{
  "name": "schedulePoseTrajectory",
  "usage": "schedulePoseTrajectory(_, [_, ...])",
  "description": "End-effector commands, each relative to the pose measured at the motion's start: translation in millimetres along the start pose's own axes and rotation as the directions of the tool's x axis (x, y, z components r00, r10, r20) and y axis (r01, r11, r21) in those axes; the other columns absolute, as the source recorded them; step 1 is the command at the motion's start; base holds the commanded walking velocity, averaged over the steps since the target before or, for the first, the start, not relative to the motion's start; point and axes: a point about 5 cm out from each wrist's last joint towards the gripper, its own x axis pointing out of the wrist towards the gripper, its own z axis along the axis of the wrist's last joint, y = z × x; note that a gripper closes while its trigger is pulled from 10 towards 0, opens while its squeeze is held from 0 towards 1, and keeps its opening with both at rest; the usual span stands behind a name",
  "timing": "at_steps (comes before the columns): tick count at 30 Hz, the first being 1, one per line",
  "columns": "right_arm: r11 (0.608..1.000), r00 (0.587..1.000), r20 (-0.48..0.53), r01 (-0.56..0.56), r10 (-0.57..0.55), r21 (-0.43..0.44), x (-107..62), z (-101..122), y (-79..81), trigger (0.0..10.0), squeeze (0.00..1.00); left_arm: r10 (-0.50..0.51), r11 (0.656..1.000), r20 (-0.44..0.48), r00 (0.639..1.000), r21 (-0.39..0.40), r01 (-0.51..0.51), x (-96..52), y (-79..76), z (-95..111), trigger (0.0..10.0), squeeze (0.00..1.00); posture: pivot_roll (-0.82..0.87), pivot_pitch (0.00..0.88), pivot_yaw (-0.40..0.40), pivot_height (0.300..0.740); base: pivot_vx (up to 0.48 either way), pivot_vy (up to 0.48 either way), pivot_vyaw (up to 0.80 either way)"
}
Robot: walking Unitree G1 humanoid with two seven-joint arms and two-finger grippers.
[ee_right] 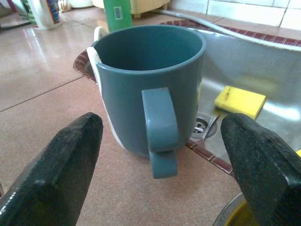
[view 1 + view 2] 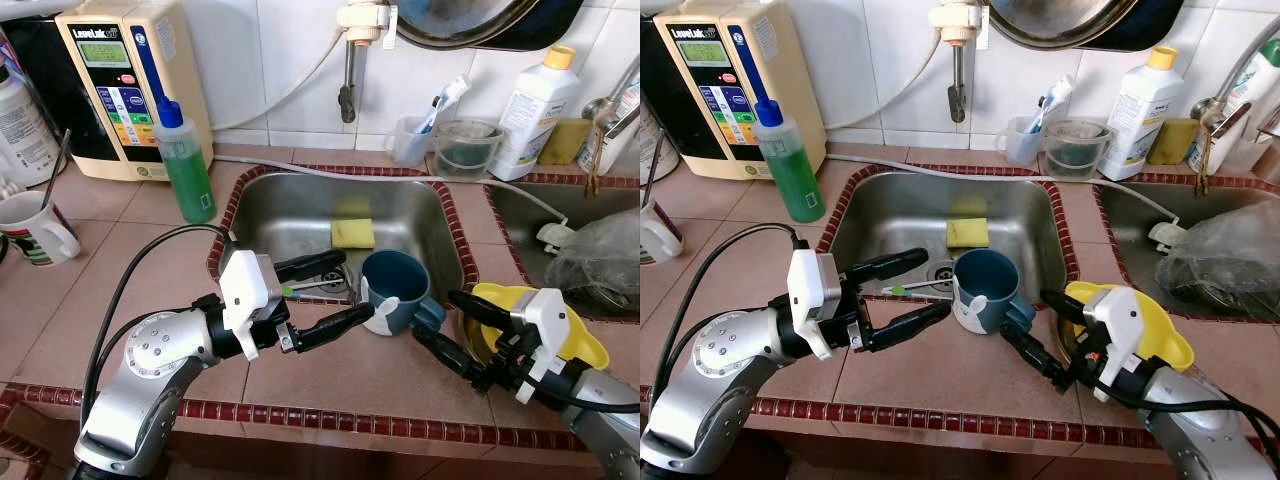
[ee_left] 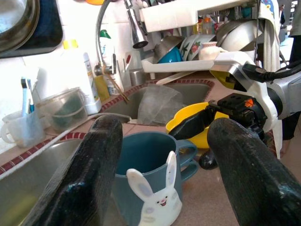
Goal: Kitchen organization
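A dark blue mug [image 2: 395, 290] with a white bunny on its side stands upright on the tiled counter at the sink's front right corner. Its handle [image 1: 159, 127] points toward my right gripper. My left gripper [image 2: 357, 285] is open just left of the mug, one finger over the sink edge and one over the counter. The bunny [image 3: 153, 200] faces it. My right gripper [image 2: 434, 314] is open just right of the mug, its fingers either side of the handle without touching it.
The steel sink [image 2: 290, 215] holds a yellow sponge [image 2: 352, 232] and a toothbrush [image 2: 310, 290] by the drain. A yellow bowl [image 2: 580, 340] sits beside my right arm. A green soap bottle [image 2: 185, 165], a white mug [image 2: 35, 228] and a water unit [image 2: 120, 80] stand at left.
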Motion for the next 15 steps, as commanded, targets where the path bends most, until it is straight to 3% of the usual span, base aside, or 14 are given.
schedulePoseTrajectory(1, [1.0,1.0,-0.023,-0.016,0.016,0.001,0.0,-1.4,-0.2,10.0,0.0,-0.002,1.0,0.002,1.0,0.002,0.002,0.5,-2.7,2.5,10.0,0.0,-0.17,0.08,0.008,0.74,0.0,0.0,0.0])
schedulePoseTrajectory(6, [1.0,0.999,-0.024,-0.025,0.025,0.005,0.5,-1.4,-0.3,10.0,0.0,0.001,1.0,0.004,1.0,0.0,-0.001,0.4,-3.1,2.8,10.0,0.0,-0.17,0.084,0.006,0.74,0.0,0.0,0.0])
schedulePoseTrajectory(7, [1.0,0.999,-0.025,-0.027,0.027,0.005,0.4,-1.3,-0.3,9.5,0.0,0.002,1.0,0.004,1.0,0.001,-0.002,0.4,-3.3,2.9,10.0,0.0,-0.17,0.084,0.006,0.74,0.0,0.0,0.0])
schedulePoseTrajectory(8, [1.0,0.999,-0.024,-0.029,0.029,0.008,0.5,-1.0,-0.4,6.1,0.0,0.002,1.0,0.004,1.0,0.001,-0.002,0.3,-3.3,2.9,10.0,0.0,-0.17,0.083,0.005,0.74,0.0,0.0,0.0])
schedulePoseTrajectory(9, [1.0,0.999,-0.024,-0.029,0.029,0.008,0.5,-1.0,-0.4,6.1,0.0,0.002,1.0,0.004,1.0,0.001,-0.002,0.3,-3.3,2.9,10.0,0.0,-0.17,0.083,0.005,0.74,0.0,0.0,0.0])
schedulePoseTrajectory(11, [0.999,0.999,-0.017,-0.037,0.037,0.015,0.7,0.3,-0.8,0.0,0.0,0.005,1.0,0.004,1.0,0.0,-0.005,0.5,-3.0,3.2,10.0,0.0,-0.17,0.083,0.005,0.74,0.0,0.0,0.0])
schedulePoseTrajectory(15, [0.999,0.999,-0.014,-0.039,0.04,0.014,0.7,0.7,-1.1,0.0,0.0,0.005,1.0,0.004,1.0,0.001,-0.006,0.8,-2.7,3.3,10.0,0.0,-0.17,0.083,0.006,0.74,0.0,0.0,0.0])
